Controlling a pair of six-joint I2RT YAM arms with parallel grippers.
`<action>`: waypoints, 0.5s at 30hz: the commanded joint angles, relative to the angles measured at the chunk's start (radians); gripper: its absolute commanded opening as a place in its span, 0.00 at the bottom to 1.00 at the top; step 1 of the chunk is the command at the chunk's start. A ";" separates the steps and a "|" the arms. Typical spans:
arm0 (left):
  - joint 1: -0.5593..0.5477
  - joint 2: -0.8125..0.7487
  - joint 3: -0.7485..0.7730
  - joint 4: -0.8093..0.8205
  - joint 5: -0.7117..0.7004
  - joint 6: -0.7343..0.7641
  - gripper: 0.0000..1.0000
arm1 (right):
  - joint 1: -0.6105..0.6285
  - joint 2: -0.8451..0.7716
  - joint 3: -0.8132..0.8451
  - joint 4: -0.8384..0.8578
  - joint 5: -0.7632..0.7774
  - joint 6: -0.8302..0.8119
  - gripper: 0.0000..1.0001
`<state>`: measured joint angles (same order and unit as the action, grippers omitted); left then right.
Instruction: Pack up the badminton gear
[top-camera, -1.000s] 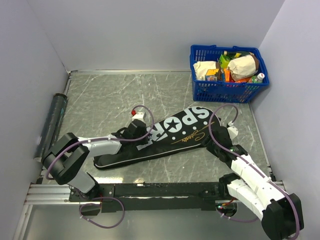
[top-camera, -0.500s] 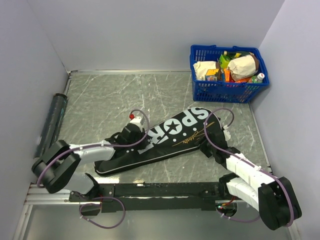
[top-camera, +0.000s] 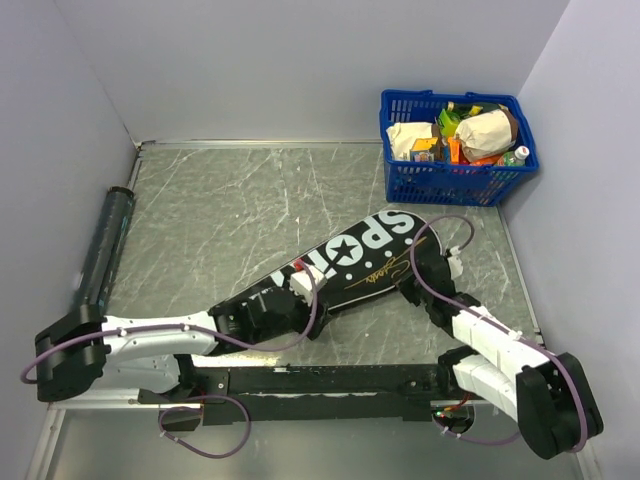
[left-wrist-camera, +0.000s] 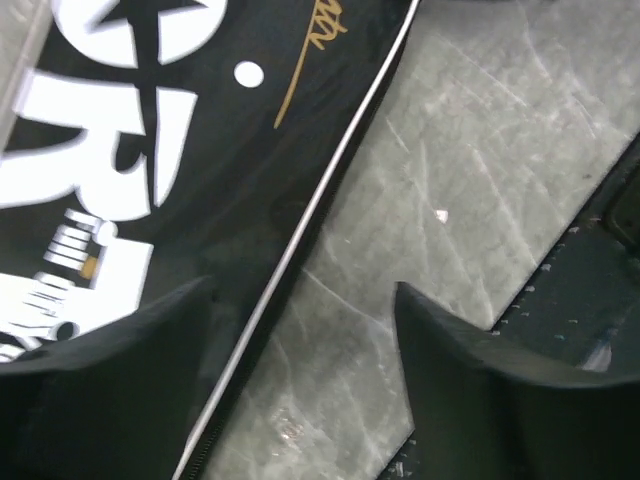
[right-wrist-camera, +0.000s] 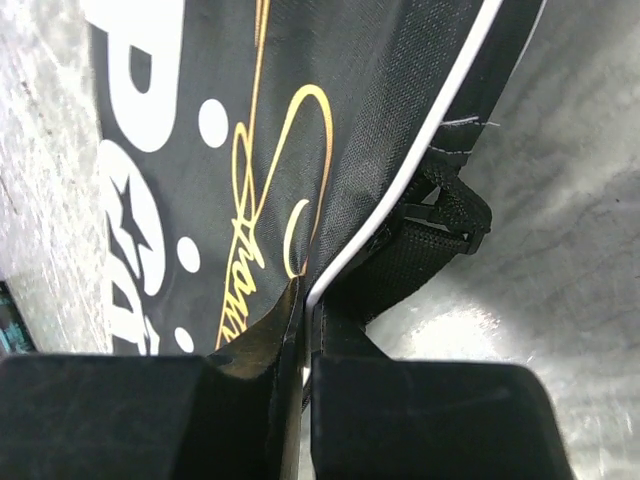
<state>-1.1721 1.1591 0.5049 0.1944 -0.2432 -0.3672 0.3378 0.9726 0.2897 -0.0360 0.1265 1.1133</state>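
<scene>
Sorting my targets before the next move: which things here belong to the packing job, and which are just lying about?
Job: black SPORT bag, pinched by the right claw; dark tube.
Lying about: blue basket of groceries.

Top camera looks down; both wrist cameras hug the bag (top-camera: 350, 262)

Lab test cell; plain walls (top-camera: 300, 60); bolted arm rail (top-camera: 320, 379)
</scene>
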 joint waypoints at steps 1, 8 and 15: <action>-0.081 -0.006 0.075 -0.047 -0.205 0.120 0.80 | -0.003 -0.071 0.153 -0.137 0.019 -0.114 0.00; -0.201 0.069 0.148 -0.114 -0.436 0.154 0.83 | -0.002 -0.049 0.356 -0.294 -0.054 -0.210 0.00; -0.262 0.172 0.219 -0.154 -0.525 0.209 0.85 | -0.002 -0.066 0.431 -0.355 -0.083 -0.248 0.00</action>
<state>-1.4124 1.3014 0.6678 0.0654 -0.6651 -0.2035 0.3378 0.9298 0.6533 -0.3470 0.0811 0.9195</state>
